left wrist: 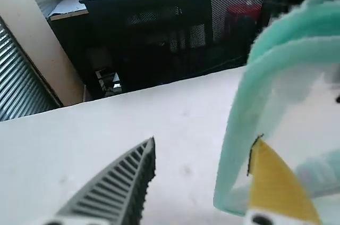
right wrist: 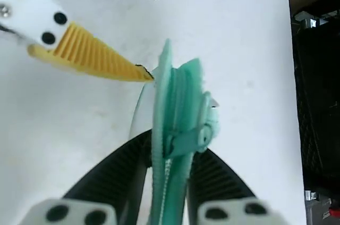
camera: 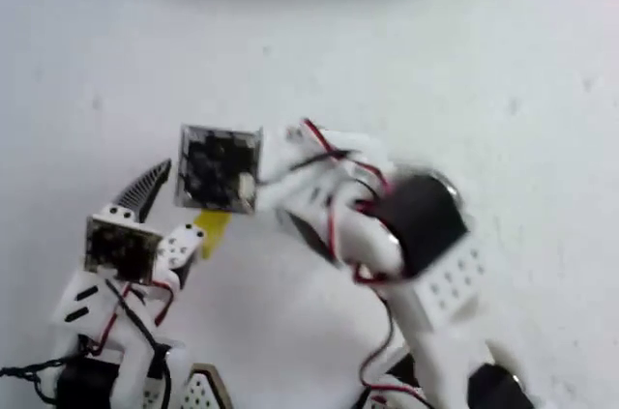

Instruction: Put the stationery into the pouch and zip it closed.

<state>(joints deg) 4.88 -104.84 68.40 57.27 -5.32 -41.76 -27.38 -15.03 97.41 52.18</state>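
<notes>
The pouch stood on edge above the white table, its green zip band uppermost and its clear wall hanging below. What lay inside could not be made out. The zip pull sat on the band just beside the spot where the right gripper had hold of it. That claw was closed tight on the pouch, one dark jaw on either side of the zip band.

The left gripper was spread wide and held nothing. Its yellow finger touched the pouch's rim by the tip, while its ribbed black finger stood well apart from the pouch over bare table.

The zip looked to be the step in hand, and several things could spoil it. The pouch was held only by a thin pinch on its band, so a sideways tug from the left claw might twist it round or drag it out of the right jaws. The pull lay so close to those jaws that a closing left claw might knock against them, or catch loose fabric instead of the pull. If it gripped the band alone, the slider would not travel and the mouth would stay as it was
</notes>
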